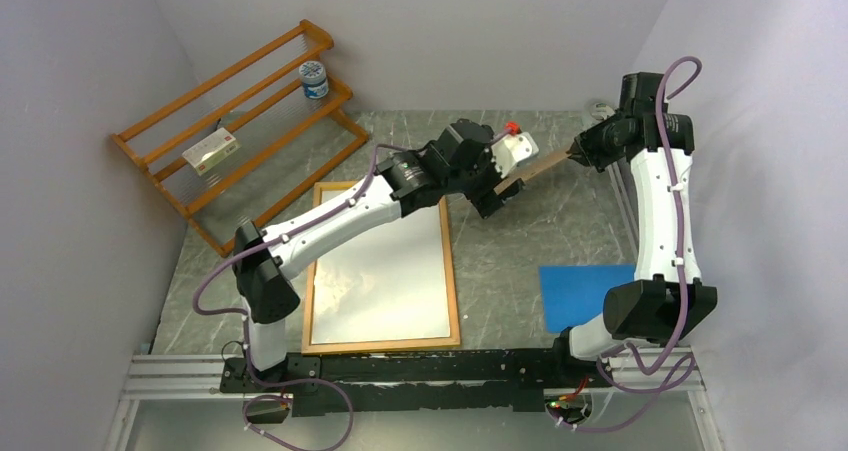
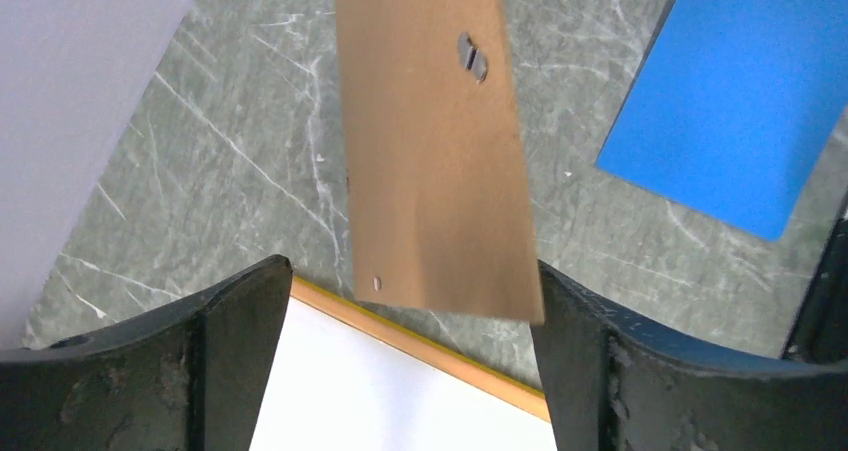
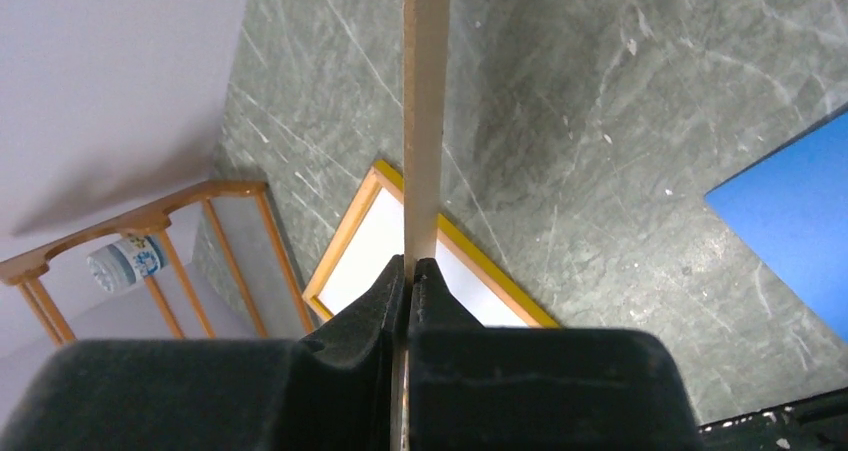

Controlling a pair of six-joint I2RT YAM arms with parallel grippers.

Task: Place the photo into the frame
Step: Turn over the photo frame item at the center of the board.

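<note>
The frame (image 1: pixel 455 291) lies flat on the table with its wood back up. Inside it lies the photo (image 1: pixel 385 281), plain white back up, its picture side hidden. A brown backing board (image 1: pixel 540 169) hangs in the air beyond the frame's far right corner. My right gripper (image 3: pixel 410 266) is shut on one end of the board (image 3: pixel 425 121), seen edge-on. My left gripper (image 2: pixel 410 269) is open, its fingers standing either side of the board's (image 2: pixel 430 151) other end without pinching it. The frame's yellow-edged rim (image 2: pixel 440 356) and the photo (image 2: pixel 380 401) show below.
A blue sheet (image 1: pixel 585 293) lies flat by the right arm's base. An orange slatted rack (image 1: pixel 240 121) stands at the back left with a jar (image 1: pixel 314 79) and a small box (image 1: pixel 211 152) on it. Walls close in on both sides.
</note>
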